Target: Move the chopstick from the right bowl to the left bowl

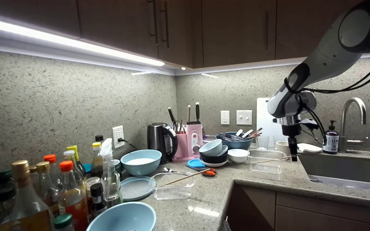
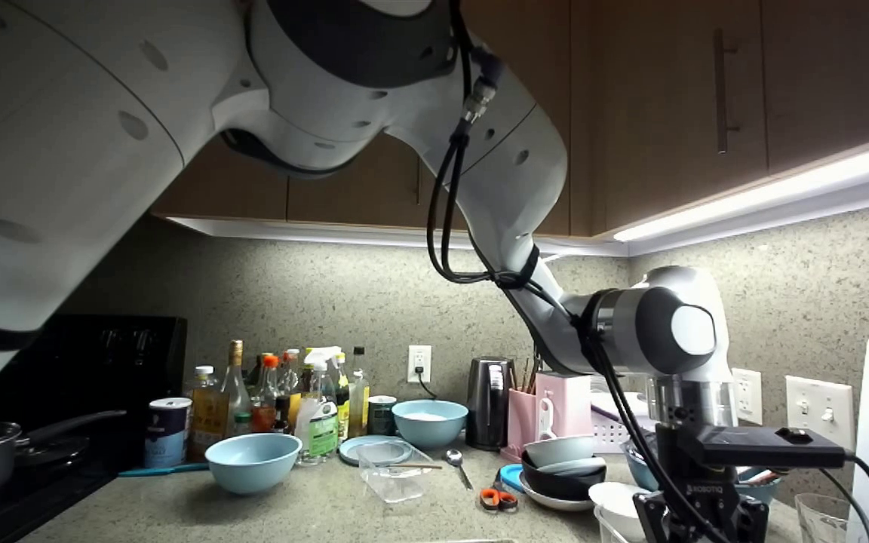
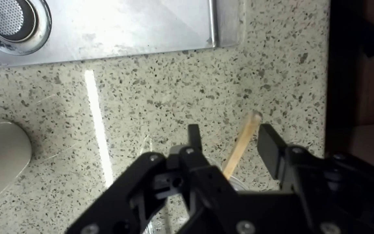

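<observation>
A wooden chopstick (image 1: 263, 160) leans over the rim of the right clear rectangular container (image 1: 270, 169), its end sticking out. A second chopstick (image 1: 186, 177) lies across the left clear container (image 1: 173, 193); this container also shows in an exterior view (image 2: 397, 490). My gripper (image 1: 293, 154) points down at the protruding end of the right chopstick. In the wrist view my gripper (image 3: 230, 138) is open, with the chopstick (image 3: 241, 146) between its two fingers, closer to the right one at its tip. The container's rim (image 3: 237, 183) is mostly hidden behind the gripper there.
The sink (image 1: 342, 170) lies beside the gripper. A mug (image 1: 282, 146), a soap bottle (image 1: 331, 139), stacked bowls (image 1: 212, 150), a white bowl (image 1: 238, 156) and orange scissors (image 1: 209, 173) stand nearby. Blue bowls (image 1: 124, 218) and several bottles (image 1: 72, 189) are further left.
</observation>
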`<state>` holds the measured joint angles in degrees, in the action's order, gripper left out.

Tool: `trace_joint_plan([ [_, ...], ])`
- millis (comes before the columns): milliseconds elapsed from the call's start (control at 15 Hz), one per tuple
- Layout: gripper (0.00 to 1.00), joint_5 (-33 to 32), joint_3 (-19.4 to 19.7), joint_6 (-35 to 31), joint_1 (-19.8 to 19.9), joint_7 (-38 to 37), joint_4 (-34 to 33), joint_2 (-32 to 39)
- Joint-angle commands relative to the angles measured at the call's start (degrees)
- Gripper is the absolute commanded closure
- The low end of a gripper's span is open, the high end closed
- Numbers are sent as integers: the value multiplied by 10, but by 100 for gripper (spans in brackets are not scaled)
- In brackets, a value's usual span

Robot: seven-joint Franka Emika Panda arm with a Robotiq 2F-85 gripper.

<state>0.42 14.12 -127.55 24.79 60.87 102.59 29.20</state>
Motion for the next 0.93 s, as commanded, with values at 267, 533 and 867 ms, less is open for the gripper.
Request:
trace_joint_plan([
  [267, 99, -18, -12, 11, 13, 6, -10, -3],
  [533, 97, -16, -9, 8, 9, -5, 16, -40],
  [867, 97, -20, 0, -14, 0, -24, 46, -97],
])
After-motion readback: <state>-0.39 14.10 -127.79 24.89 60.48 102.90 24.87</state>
